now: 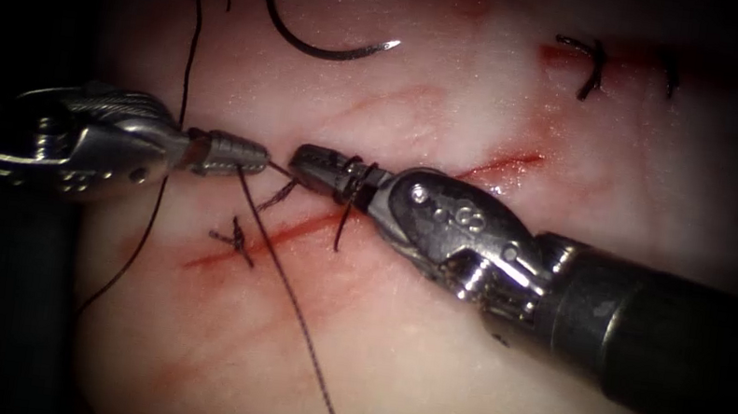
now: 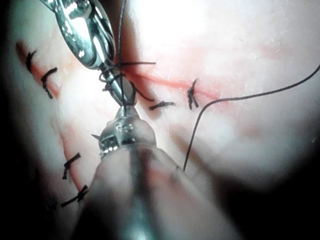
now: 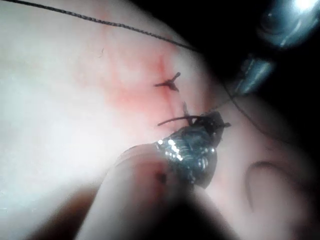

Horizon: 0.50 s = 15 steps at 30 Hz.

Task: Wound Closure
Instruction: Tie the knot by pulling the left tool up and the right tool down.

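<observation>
- Two tools met tip to tip over the cut in the tissue; the left tool came in from the left side and the right tool from the right side.
- The left tool's jaws were pressed together on the thread, which ran from its tip down across the cut and off the near edge of the tissue.
- The right tool had thread wound around it in loops just behind the jaws. Its jaws looked closed, and a short strand joined them to the left tool's tip, but I judge that the thread was only looped around them, not pinched. Such loops with both tips so near suggest that a knot was being made.
- The needle lay free on the tissue, well apart from both tools on the far side of the cut, not in the tissue and held by nothing. Probably it was put there so that it did not disturb the work.
- Finished stitches sat on the cut just beside the tools, and more on another red line further away.
- The tissue was pale and wet, with red fluid along the cut; around it all was dark.
</observation>
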Each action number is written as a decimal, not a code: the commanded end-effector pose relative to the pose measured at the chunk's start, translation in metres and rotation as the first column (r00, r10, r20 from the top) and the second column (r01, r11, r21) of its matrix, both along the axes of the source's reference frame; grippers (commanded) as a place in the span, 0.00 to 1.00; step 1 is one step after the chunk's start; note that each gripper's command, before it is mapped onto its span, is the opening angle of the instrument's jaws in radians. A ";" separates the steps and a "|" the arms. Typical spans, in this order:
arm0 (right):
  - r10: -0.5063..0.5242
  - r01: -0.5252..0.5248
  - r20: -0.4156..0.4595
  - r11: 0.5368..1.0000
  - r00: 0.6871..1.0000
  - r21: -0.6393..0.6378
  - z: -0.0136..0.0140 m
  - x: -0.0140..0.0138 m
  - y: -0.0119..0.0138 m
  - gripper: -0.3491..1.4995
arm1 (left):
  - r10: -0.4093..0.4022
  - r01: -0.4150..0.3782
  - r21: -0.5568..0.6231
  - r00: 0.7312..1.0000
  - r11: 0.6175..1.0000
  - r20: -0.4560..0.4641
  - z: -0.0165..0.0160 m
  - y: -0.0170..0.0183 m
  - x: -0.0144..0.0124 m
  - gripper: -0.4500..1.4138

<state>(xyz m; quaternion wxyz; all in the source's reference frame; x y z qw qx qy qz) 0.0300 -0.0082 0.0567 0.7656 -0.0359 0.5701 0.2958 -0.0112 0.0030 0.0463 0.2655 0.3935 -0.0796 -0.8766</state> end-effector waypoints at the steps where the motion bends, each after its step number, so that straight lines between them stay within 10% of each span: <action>1: -0.009 0.009 0.002 1.000 1.000 -0.014 0.0004 0.0005 -0.0007 0.00 | -0.004 0.004 -0.002 1.000 1.000 0.000 0.0002 0.0008 -0.0004 0.05; 15: -0.068 0.071 0.027 0.993 0.997 -0.091 0.0005 -0.0014 -0.0040 0.00 | -0.053 0.053 0.011 0.998 0.999 -0.033 -0.0001 0.0051 0.0011 0.05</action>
